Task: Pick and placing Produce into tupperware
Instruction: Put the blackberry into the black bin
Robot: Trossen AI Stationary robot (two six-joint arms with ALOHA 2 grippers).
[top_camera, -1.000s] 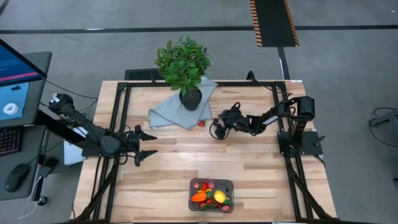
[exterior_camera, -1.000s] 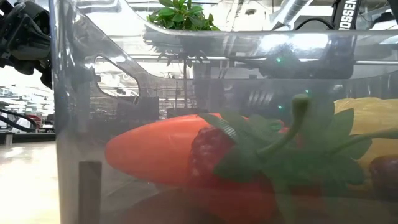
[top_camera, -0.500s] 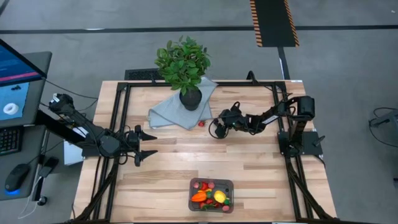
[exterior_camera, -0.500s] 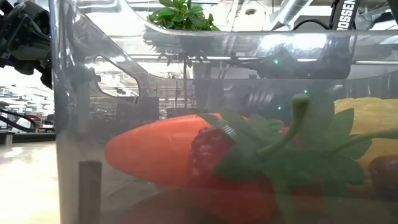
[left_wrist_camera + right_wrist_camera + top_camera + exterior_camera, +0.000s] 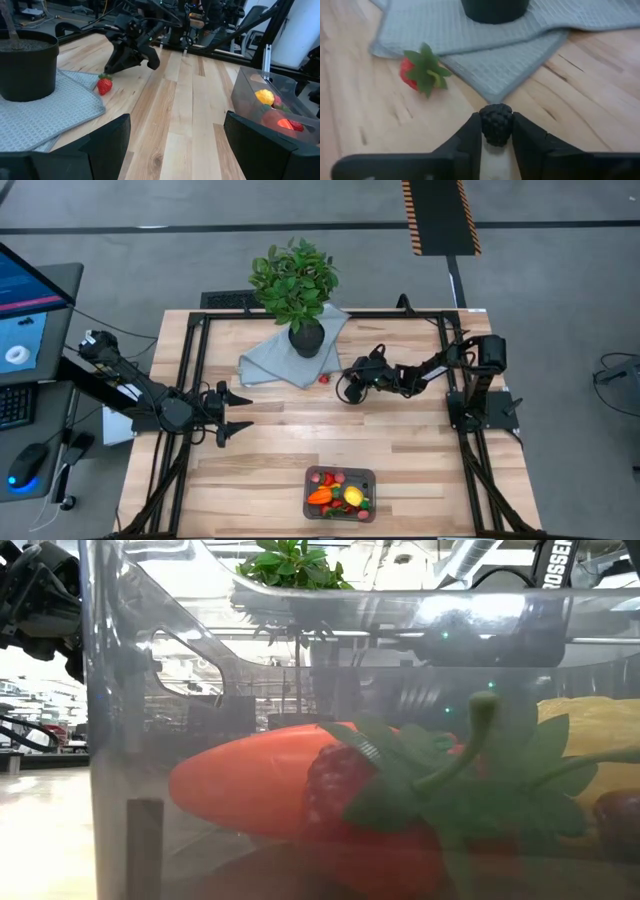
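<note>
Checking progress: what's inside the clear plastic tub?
Inside the clear plastic tub: orange carrot, yellow lemon, red strawberries. Pieces underneath are covered.

Even overhead light over my table (image 5: 400, 450); bright glare through my tupperware (image 5: 300, 630); my near fingers (image 5: 107, 140) blurred.

Arm and gripper posture, both arms over the table.
The right gripper (image 5: 496, 131) is lowered to the table near its middle, its arm reaching in from the right edge, fingers (image 5: 470, 137) closed on a dark berry (image 5: 496, 124). The left gripper (image 5: 236, 413) is held at the left side, fingers spread wide and holding nothing.
</note>
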